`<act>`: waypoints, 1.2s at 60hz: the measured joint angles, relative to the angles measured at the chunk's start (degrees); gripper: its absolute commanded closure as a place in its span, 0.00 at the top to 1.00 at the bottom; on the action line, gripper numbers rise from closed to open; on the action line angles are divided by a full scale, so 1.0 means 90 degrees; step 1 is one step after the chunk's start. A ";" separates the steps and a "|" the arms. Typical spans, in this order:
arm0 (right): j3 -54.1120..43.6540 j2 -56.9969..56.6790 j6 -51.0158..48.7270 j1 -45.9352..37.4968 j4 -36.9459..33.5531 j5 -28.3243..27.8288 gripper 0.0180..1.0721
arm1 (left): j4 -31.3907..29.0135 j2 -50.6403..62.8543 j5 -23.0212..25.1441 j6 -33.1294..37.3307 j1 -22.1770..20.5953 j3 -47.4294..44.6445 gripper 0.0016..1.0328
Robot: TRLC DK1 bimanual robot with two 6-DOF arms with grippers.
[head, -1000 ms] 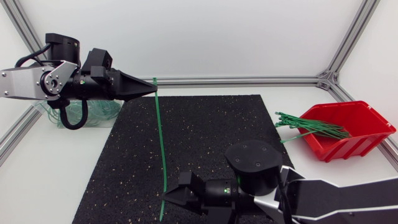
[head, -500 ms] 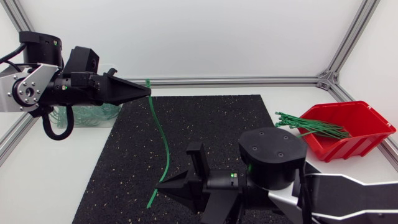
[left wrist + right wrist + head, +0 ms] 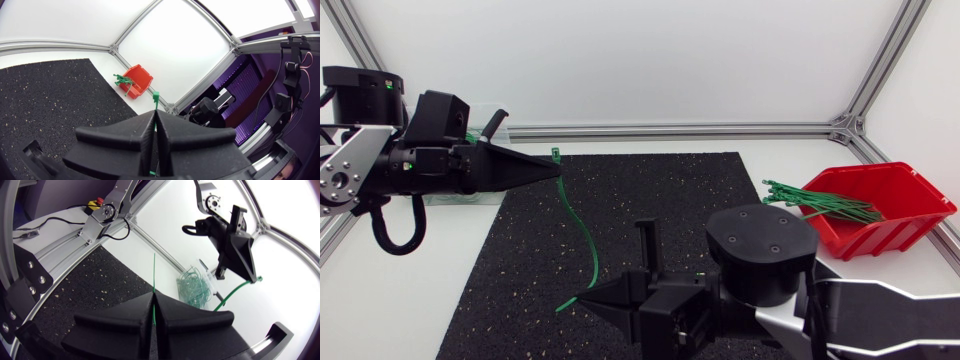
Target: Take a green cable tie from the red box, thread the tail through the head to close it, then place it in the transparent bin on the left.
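A green cable tie [image 3: 586, 235] hangs bowed over the black mat, held at both ends. My left gripper [image 3: 558, 166], coming in from the left, is shut on it just below its head [image 3: 556, 153]; in the left wrist view the head [image 3: 155, 95] pokes out past the closed fingertips [image 3: 155, 114]. My right gripper [image 3: 584, 299], low at the mat's front, is shut on the tie near its tail [image 3: 563, 305]; the thin tail [image 3: 154, 270] sticks out beyond its closed tips [image 3: 153, 297]. The red box [image 3: 895, 218] holds several more green ties [image 3: 820, 205].
The black mat [image 3: 660, 195] covers the middle of the table. The transparent bin [image 3: 196, 286], with closed green ties inside, stands behind my left arm and is mostly hidden in the head view. My left gripper [image 3: 240, 250] shows ahead in the right wrist view.
My left gripper has drawn back to the left. My right gripper has turned and shifted, and the tie has bent from nearly straight into a bow.
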 measured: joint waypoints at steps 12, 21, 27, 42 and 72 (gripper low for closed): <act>0.0138 -0.0097 0.0763 0.0209 -0.1066 0.0163 0.05 | 0.0000 -0.0282 -0.0058 0.0007 -0.0121 -0.0231 0.04; 0.0440 -0.0204 0.1562 0.0243 -0.1940 -0.0007 0.05 | 0.0000 -0.0384 -0.0151 0.0104 -0.0151 -0.0318 0.04; 0.0806 -0.0306 0.2081 0.0243 -0.2679 -0.0376 0.05 | 0.0002 -0.0396 -0.0165 0.0172 -0.0151 -0.0362 0.04; 0.1525 -0.0617 0.4420 0.0199 -0.3602 -0.0879 0.05 | 0.0000 -0.0396 -0.0189 0.0440 -0.0248 -0.0464 0.04; 0.2319 -0.0517 0.7664 -0.0794 -0.3949 -0.3232 0.05 | 0.0039 -0.1054 -0.1139 0.0845 -0.0792 -0.0726 0.04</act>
